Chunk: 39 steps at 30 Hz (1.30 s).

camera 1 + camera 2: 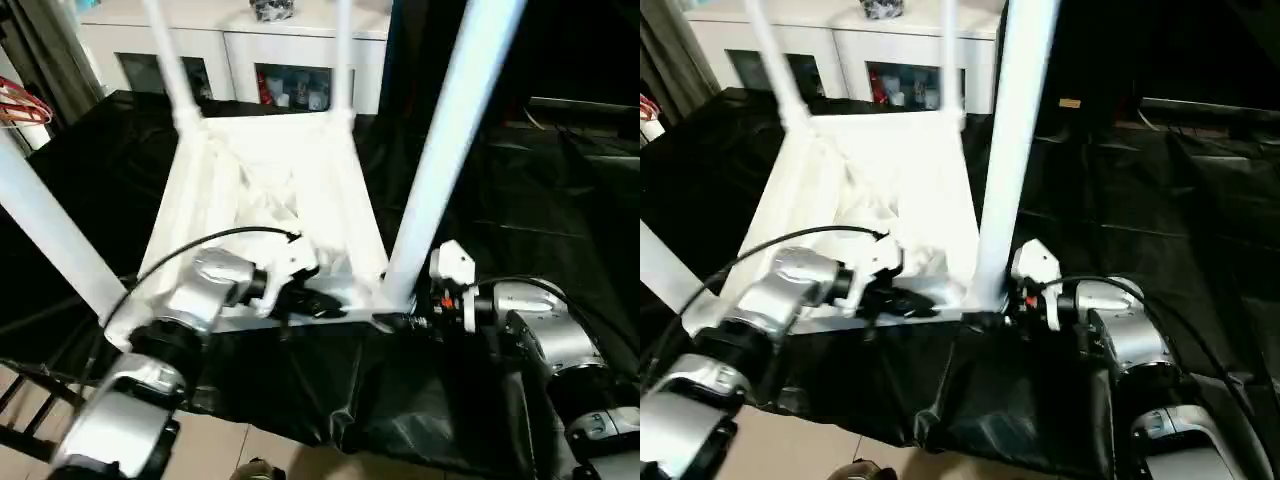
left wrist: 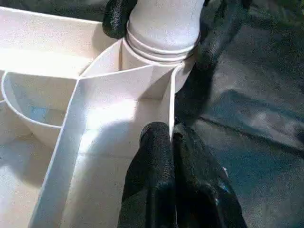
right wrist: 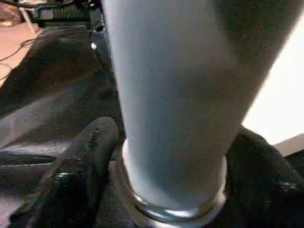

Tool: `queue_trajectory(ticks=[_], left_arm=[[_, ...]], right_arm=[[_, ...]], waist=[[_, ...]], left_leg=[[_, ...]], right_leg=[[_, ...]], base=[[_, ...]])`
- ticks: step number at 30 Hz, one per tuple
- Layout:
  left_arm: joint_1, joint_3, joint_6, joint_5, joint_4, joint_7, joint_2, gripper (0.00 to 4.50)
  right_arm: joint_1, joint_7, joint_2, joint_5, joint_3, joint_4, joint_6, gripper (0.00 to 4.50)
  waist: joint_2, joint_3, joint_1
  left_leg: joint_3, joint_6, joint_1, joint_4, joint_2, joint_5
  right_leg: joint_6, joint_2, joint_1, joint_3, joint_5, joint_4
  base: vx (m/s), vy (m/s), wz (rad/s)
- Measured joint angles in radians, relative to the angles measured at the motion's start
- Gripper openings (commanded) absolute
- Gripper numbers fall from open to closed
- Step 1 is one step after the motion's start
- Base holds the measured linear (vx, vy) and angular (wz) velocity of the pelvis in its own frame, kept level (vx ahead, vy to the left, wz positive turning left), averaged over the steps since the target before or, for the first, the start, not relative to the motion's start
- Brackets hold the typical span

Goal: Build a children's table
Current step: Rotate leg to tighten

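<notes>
Left eye view: an upturned white children's table (image 1: 270,190) lies in the middle of the frame on black sheeting (image 1: 520,210), its four legs rising. The nearest leg (image 1: 450,140) slants up at centre right and hides part of the dark background. A white cabinet (image 1: 250,60) with glass doors stands along the top edge. The left gripper (image 1: 305,298) sits at the table's near rim, the right gripper (image 1: 405,320) at the near leg's base.

Left wrist view: the left fingers (image 2: 156,156) pinch the thin outer wall of the table's rim (image 2: 71,118).

Right wrist view: the right fingers (image 3: 85,161) stand spread on either side of the leg (image 3: 175,104).
</notes>
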Motion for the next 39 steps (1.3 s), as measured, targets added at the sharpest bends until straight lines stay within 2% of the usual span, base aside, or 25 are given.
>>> queue_trajectory(ticks=[7, 15, 19, 22, 25, 30, 33, 35, 39], left_arm=[[0.001, -0.002, 0.009, -0.005, -0.006, -0.007, 0.002, 0.0], [0.001, -0.001, -0.014, -0.005, 0.008, 0.026, -0.015, 0.0], [-0.001, 0.006, -0.03, -0.004, 0.025, 0.09, -0.026, 0.0], [-0.01, 0.024, -0.03, 0.01, 0.042, 0.181, -0.049, 0.0], [-0.037, 0.039, -0.028, 0.037, 0.078, 0.329, -0.097, 0.0], [-0.054, 0.049, -0.031, 0.063, 0.104, 0.485, -0.152, 0.0], [-0.077, 0.05, -0.032, 0.08, 0.134, 0.533, -0.164, 0.0], [-0.078, 0.051, -0.032, 0.081, 0.134, 0.543, -0.168, 0.0], [-0.077, 0.058, -0.031, 0.07, 0.133, 0.512, -0.165, 0.0]], right_arm=[[-0.006, 0.012, -0.006, -0.001, 0.003, 0.001, 0.0, 2.79], [-0.008, -0.007, 0.007, -0.004, -0.003, 0.014, 0.0, 2.67], [-0.009, -0.092, 0.032, -0.017, -0.022, 0.027, 0.001, 2.66], [-0.026, -0.232, 0.079, -0.033, -0.052, 0.074, -0.002, 2.66], [-0.07, -0.459, 0.152, -0.054, -0.092, 0.148, -0.002, 2.66], [-0.11, -0.703, 0.234, -0.075, -0.131, 0.21, -0.015, 2.66], [-0.139, -0.817, 0.279, -0.085, -0.143, 0.248, -0.017, 2.66], [-0.147, -0.837, 0.288, -0.088, -0.15, 0.261, -0.025, 3.22], [-0.147, -0.805, 0.283, -0.088, -0.155, 0.263, -0.035, 3.54]], waist=[[0.0, 0.0, 0.003], [-0.001, 0.001, 0.006], [-0.001, 0.001, 0.0], [-0.002, 0.001, -0.016], [-0.003, 0.002, -0.038], [-0.004, 0.001, -0.045], [-0.004, 0.001, -0.046], [-0.004, 0.001, -0.046], [-0.004, 0.001, -0.043]], left_leg=[[0.0, 0.0, 0.0, 0.0, 0.0, 0.0], [0.0, 0.0, 0.0, 0.0, 0.0, 0.0], [0.0, 0.0, 0.001, 0.0, 0.0, 0.0], [0.0, -0.001, 0.002, 0.0, 0.0, 0.0], [0.0, -0.001, 0.002, 0.0, 0.0, 0.0], [-0.001, -0.001, 0.003, -0.001, 0.0, 0.0], [-0.001, -0.001, 0.003, -0.001, 0.0, 0.0], [-0.001, -0.001, 0.003, -0.001, 0.0, 0.0], [0.0, -0.001, 0.001, -0.001, 0.0, 0.0]], right_leg=[[0.0, 0.0, 0.0, 0.0, 0.0, 0.0], [0.0, 0.0, 0.0, 0.0, 0.0, 0.001], [0.0, 0.0, 0.0, 0.0, 0.0, 0.001], [-0.001, 0.0, 0.0, 0.0, 0.001, 0.002], [-0.001, 0.0, -0.001, 0.0, 0.001, 0.002], [-0.001, 0.001, -0.001, 0.0, 0.001, 0.002], [-0.001, 0.001, -0.002, 0.0, 0.001, 0.001], [-0.001, 0.001, -0.002, 0.0, 0.001, 0.001], [-0.001, 0.001, -0.002, 0.0, 0.001, 0.0]], base=[[0.0, 0.0, 0.0], [0.0, 0.0, 0.0], [0.0, 0.0, 0.0], [0.0, 0.0, 0.0], [0.0, 0.0, 0.0], [0.0, 0.0, 0.0], [0.0, 0.0, 0.0], [0.0, 0.0, 0.0], [0.0, 0.0, 0.0]])
